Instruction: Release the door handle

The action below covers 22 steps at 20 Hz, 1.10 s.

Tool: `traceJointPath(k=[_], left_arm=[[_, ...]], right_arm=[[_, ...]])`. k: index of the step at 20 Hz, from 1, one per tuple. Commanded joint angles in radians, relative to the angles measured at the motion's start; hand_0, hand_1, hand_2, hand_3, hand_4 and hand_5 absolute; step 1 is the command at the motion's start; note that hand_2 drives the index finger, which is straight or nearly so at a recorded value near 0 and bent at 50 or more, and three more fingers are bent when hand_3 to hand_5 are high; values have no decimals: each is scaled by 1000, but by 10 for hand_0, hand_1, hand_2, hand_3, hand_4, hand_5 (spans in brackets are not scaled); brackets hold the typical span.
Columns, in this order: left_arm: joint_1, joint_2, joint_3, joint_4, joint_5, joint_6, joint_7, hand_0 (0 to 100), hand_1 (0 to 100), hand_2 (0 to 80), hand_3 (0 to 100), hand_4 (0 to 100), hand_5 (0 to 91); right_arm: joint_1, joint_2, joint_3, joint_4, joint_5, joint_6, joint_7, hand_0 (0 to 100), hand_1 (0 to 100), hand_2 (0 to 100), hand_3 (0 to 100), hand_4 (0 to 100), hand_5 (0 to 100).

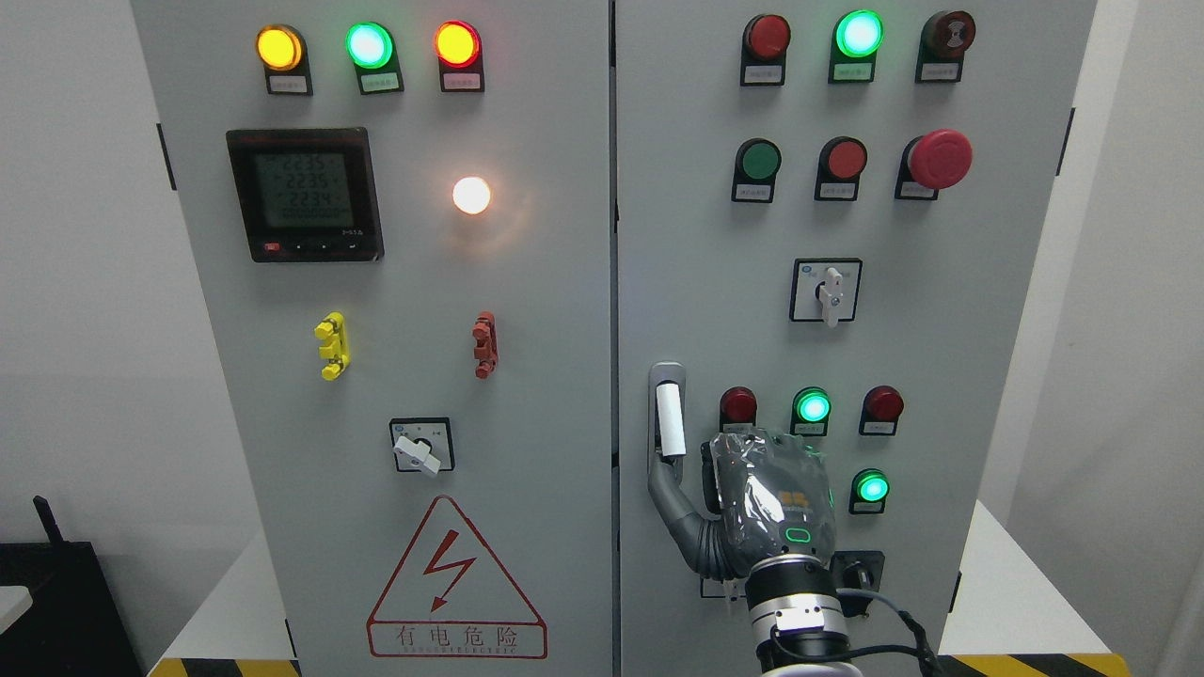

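- While the right hand [771,498] sits near the bottom edge of the cabinet's right door [941,357], its thumb reaches left to the lower end of the door handle [668,423]; whether the other fingers are curled or loose, I cannot tell, since the back of the hand hides them.
- Handle position: upright, close to the right door's left edge, beside the seam between the 2 doors [613,282].
- To release well, I judge the thumb should lift off first, then the hand draw straight back from the door, clear of the lamps [811,407] just above it.
- Handle: a grey metal frame with a white bar inside, smooth and rounded.
- Hand: dark, glossy shell under a crinkled clear cover, on a silver wrist with black cable.
- Doors: flat, matte grey painted metal.
- No left hand shows.
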Motion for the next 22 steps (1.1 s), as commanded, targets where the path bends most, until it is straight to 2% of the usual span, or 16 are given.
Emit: traceJointPath(k=[1, 22], left_arm=[[-25, 0, 17, 0, 0, 0, 1, 120, 389, 0, 0, 0, 0], [-25, 0, 17, 0, 0, 0, 1, 120, 389, 0, 0, 0, 0]], right_arm=[[11, 1, -3, -12, -2, 3, -3, 548, 77, 985, 1000, 886, 990], [14, 6, -19, -36, -3, 9, -6, 555, 83, 987, 1000, 885, 986]])
